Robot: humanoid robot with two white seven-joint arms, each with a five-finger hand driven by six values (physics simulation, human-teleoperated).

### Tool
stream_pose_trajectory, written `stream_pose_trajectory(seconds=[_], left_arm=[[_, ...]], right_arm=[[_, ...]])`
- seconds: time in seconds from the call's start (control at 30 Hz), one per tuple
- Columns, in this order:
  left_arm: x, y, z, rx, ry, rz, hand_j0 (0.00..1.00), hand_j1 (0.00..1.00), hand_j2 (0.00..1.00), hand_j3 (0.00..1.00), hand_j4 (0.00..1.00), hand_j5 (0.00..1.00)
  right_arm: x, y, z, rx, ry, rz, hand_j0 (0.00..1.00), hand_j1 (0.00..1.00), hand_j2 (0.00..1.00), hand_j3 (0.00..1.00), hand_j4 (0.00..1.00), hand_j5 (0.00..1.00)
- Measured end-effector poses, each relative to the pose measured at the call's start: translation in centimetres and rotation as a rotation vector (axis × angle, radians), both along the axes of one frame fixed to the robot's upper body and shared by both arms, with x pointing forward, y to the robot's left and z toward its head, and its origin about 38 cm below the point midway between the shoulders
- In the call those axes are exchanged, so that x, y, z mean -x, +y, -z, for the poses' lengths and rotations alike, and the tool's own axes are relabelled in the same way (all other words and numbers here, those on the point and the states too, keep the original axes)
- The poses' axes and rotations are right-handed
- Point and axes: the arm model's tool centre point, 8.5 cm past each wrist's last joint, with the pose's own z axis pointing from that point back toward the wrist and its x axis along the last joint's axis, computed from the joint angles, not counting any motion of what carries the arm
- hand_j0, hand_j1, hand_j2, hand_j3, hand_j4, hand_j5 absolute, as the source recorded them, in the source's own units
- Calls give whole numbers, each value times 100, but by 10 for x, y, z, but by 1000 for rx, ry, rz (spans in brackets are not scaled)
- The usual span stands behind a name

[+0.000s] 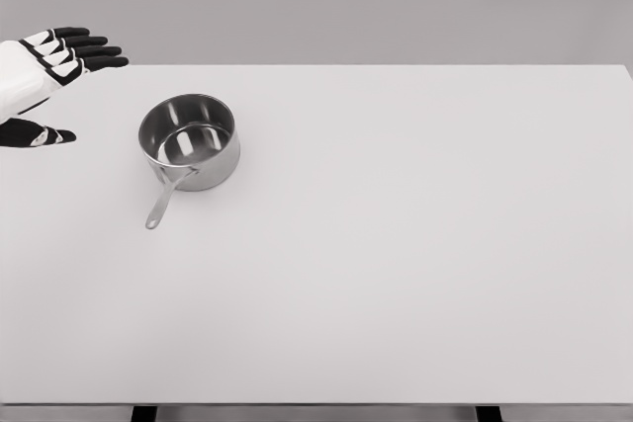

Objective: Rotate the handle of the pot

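At the near edge of the head view, 2 dark supports show beneath the white surface (415,284), 1 toward the left and 1 toward the right. The wide front stretch of the surface is plain white and fills most of the picture.

Farther back, in the left part of the surface, stands 1 steel pot (190,140). It sits upright with its open mouth facing up, and its polished inner wall and floor reflect light. Its handle (164,197) is a single thin metal bar fixed to the near side of the pot wall; it runs from there toward the viewer and slightly to the left, ending in a rounded tip that lies close above the surface.

To the left of the pot, at the picture's left edge, the left hand (45,71) comes in from the side. It is white with black fingers (94,49). The 4 fingers are stretched out straight and point to the right, lying side by side, while the thumb (45,134) sits lower and apart from them. The hand is spread and holds nothing. It is well apart from the pot and touches neither the rim nor the handle.

Beyond the far edge of the surface there is a plain grey wall (396,2).
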Motion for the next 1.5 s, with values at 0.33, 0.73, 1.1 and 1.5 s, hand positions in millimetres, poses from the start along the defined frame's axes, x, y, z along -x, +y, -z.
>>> stream_pose_trajectory(seconds=[0.33,0.73,1.1,1.5], left_arm=[[-3,-12,5,33,-4,22,100,100,100,100,100,100],[-17,-117,58,58,15,224,100,100,100,100,100,100],[-12,-142,89,6,47,262,100,100,100,100,100,100],[-5,-148,119,-31,92,258,100,100,100,100,100,100]], right_arm=[[1,0,0,4,6,1,100,100,100,100,100,100],[2,0,0,4,8,2,100,100,100,100,100,100],[1,0,0,4,6,2,100,100,100,100,100,100],[2,0,0,4,8,2,100,100,100,100,100,100]])
